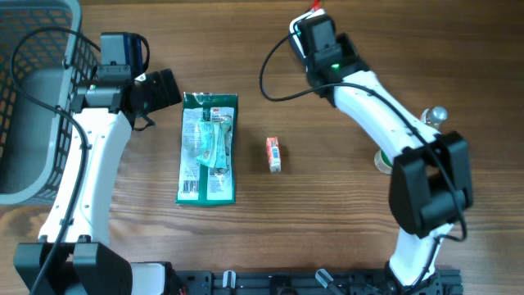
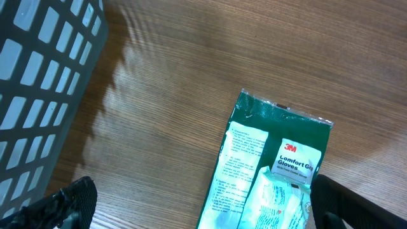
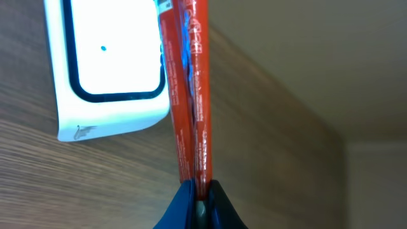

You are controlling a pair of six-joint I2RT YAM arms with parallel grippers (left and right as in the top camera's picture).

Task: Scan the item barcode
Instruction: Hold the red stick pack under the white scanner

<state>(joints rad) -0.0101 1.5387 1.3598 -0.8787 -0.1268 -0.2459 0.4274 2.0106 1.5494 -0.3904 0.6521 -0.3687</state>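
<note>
While the red packet (image 3: 191,83) is pinched edge-on in the right gripper (image 3: 198,194) just beside the white scanner (image 3: 108,70), presentation is the step in hand; next, turn its barcode toward the scanner. The left gripper (image 1: 168,88) stands spread, empty.

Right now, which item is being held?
The thin red packet, pinched by the right fingers; the green glove pack and small orange box lie on the table.

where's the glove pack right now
In the overhead view the 3M glove pack lies flat on the wooden table, left of centre, between the grey basket and the small orange packet.
</note>
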